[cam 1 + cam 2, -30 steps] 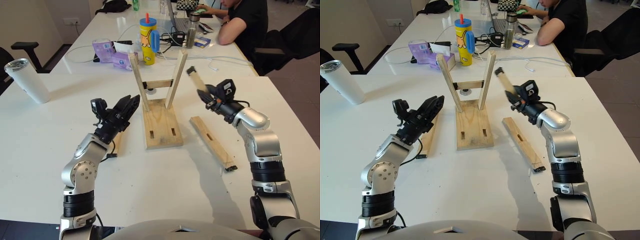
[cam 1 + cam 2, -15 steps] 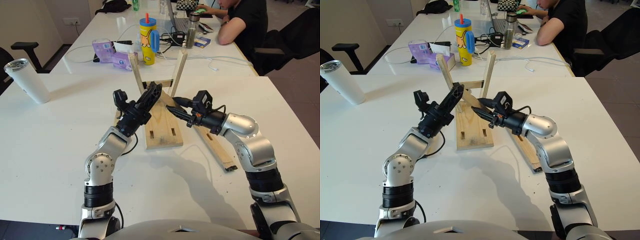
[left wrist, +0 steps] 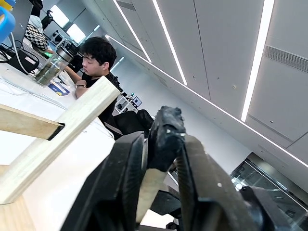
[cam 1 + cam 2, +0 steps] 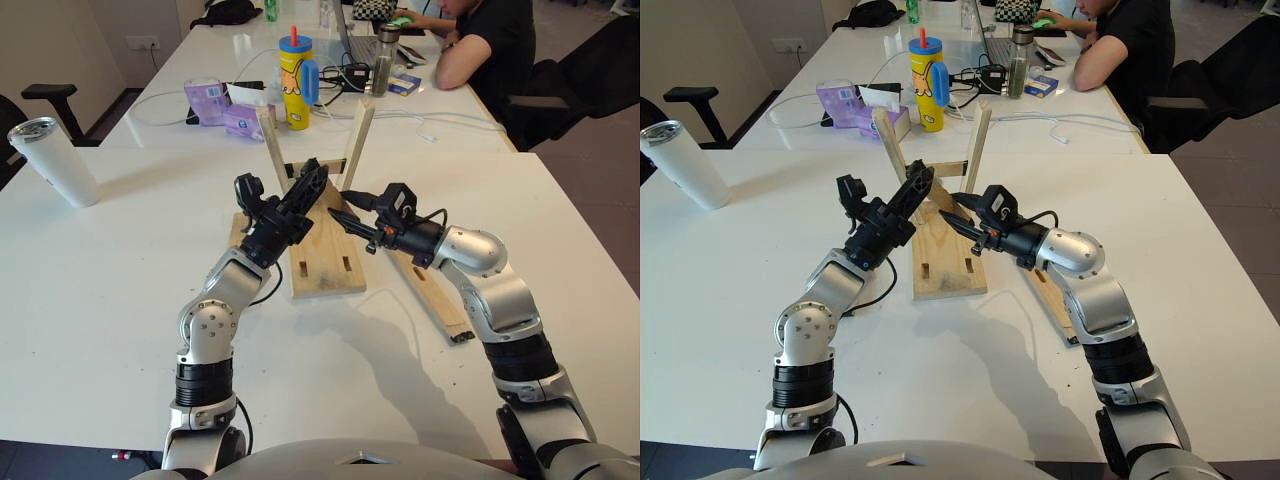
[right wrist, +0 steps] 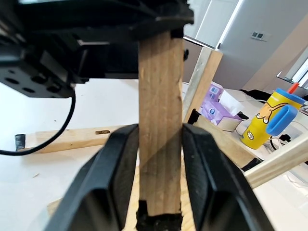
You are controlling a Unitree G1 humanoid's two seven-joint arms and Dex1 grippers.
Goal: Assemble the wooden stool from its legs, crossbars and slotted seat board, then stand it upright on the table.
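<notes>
White table (image 4: 100,280), wooden crossbar (image 5: 159,120) gripped by left hand (image 4: 312,178) and right hand (image 4: 340,215)

Left gripper (image 4: 923,176) and right gripper (image 4: 946,215) are hanging over the seat board (image 4: 326,262), both gripping one crossbar (image 5: 161,120); a spare leg (image 4: 432,288) is lying to the board's right.

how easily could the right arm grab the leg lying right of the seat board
Probably not yet: the right end effector is shut on a crossbar, shared with the left end effector. The lying leg sits uncovered beneath that arm, reachable once freed.
</notes>
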